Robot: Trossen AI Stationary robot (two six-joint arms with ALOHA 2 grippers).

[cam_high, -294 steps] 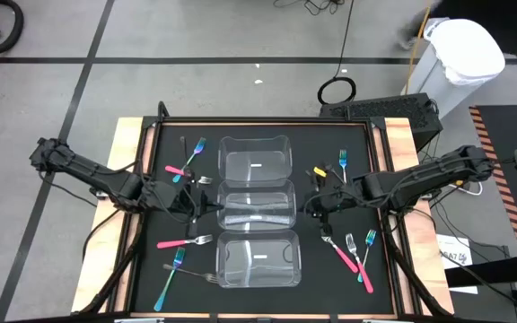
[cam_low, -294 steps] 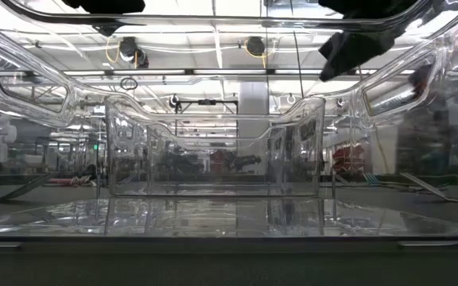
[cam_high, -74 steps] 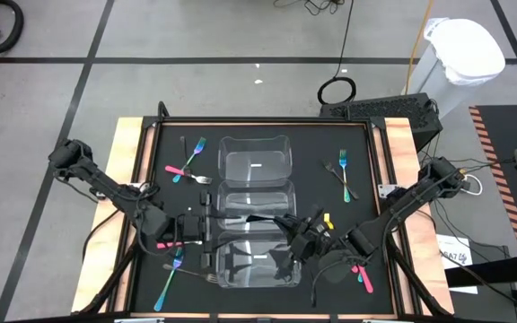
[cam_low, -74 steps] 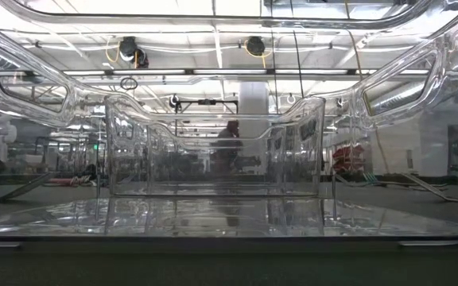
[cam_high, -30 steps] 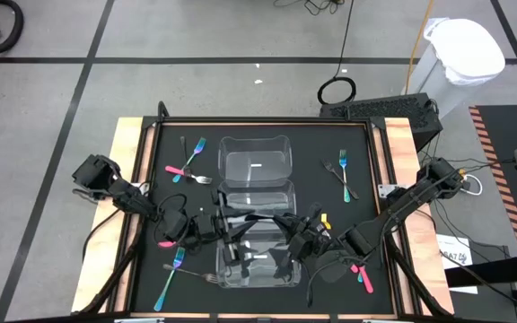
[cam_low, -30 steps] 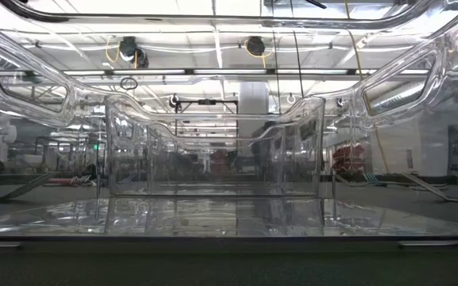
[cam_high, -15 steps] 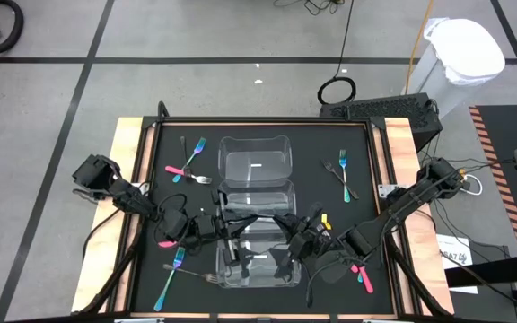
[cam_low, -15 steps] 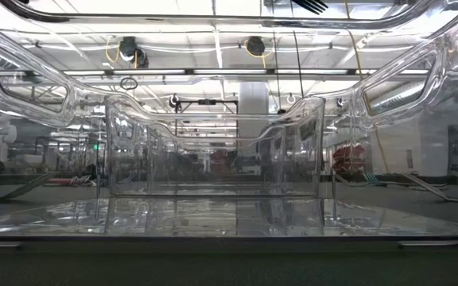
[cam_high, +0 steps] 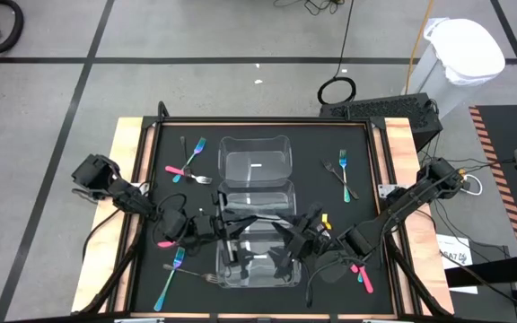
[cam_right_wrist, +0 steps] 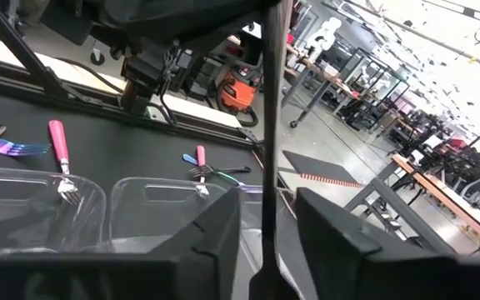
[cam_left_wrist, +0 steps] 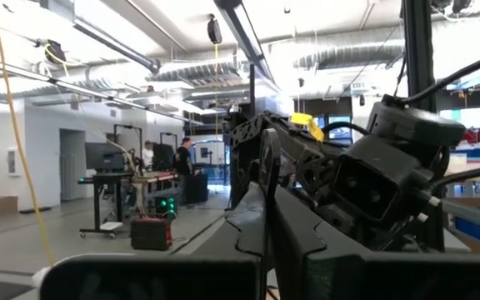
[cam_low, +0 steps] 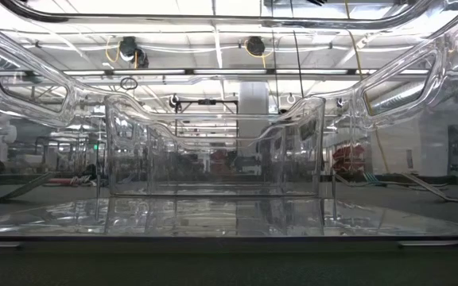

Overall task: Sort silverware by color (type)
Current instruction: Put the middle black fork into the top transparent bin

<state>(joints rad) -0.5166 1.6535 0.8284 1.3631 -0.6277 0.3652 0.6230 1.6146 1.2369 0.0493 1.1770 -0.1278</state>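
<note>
A dark grey fork (cam_left_wrist: 266,162) hangs in the air over the near clear container (cam_high: 258,269). My left gripper (cam_high: 233,235) is shut on it. My right gripper (cam_right_wrist: 267,242) faces it from the other side, open, one finger on either side of the fork's thin shaft (cam_right_wrist: 271,100) and apart from it. Pink and blue forks (cam_high: 187,167) lie flat at the far left. A blue fork (cam_high: 170,274) and a dark one (cam_high: 206,278) lie near left. Others lie at the far right (cam_high: 342,175) and near right (cam_high: 363,274). My left gripper pinches the dark fork's thin shaft (cam_left_wrist: 266,200) between its two fingers, coming about level from the table's left side. The fingers lie across the fork, which sticks out past them. The fork is lifted clear above the near container. Which end is held I cannot tell.
Three clear containers stand in a column down the mat's middle: far (cam_high: 254,161), middle (cam_high: 257,199) and near. In the low view their clear walls (cam_low: 213,159) fill the picture. A wooden rim (cam_high: 133,144) frames the black mat.
Both arms have stayed in place over the near container. My right gripper has opened off the dark fork, which stays where it was, held by my left gripper.
</note>
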